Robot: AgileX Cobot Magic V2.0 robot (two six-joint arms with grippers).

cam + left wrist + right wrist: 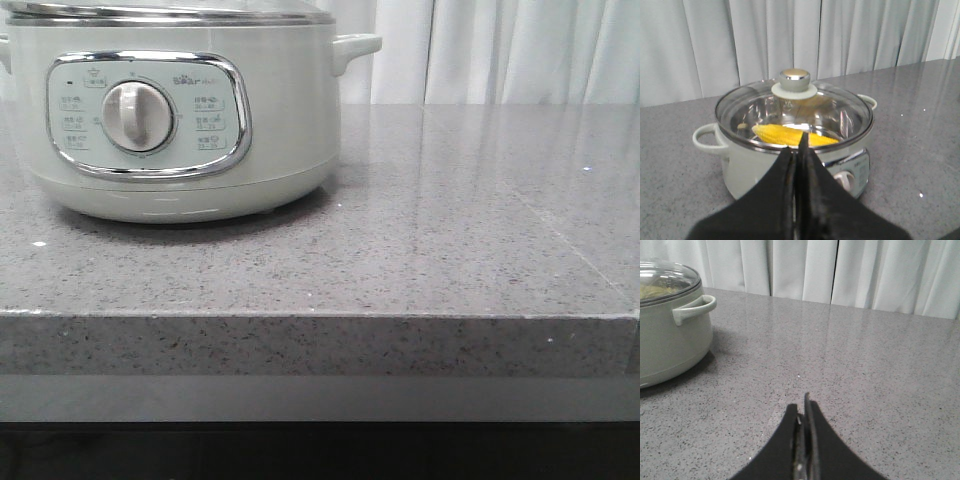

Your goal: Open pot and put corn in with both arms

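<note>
The pale grey-green pot (pixel 180 120) stands at the left of the grey counter, dial facing the front camera. In the left wrist view the pot (pixel 740 160) wears its glass lid (pixel 795 112) with a round knob (pixel 794 77), and the yellow corn (pixel 785 135) lies inside under the glass. My left gripper (pixel 799 150) is shut and empty, held in front of the pot and above its rim. The right wrist view has the pot (pixel 670 335) off to one side. My right gripper (pixel 802 407) is shut, empty, over bare counter. Neither gripper shows in the front view.
The speckled grey counter (pixel 450 250) ends in a front edge (pixel 320 315) close to the front camera. White curtains (pixel 500 50) hang behind the counter. The pot's side handle (pixel 695 307) juts toward the right gripper's side.
</note>
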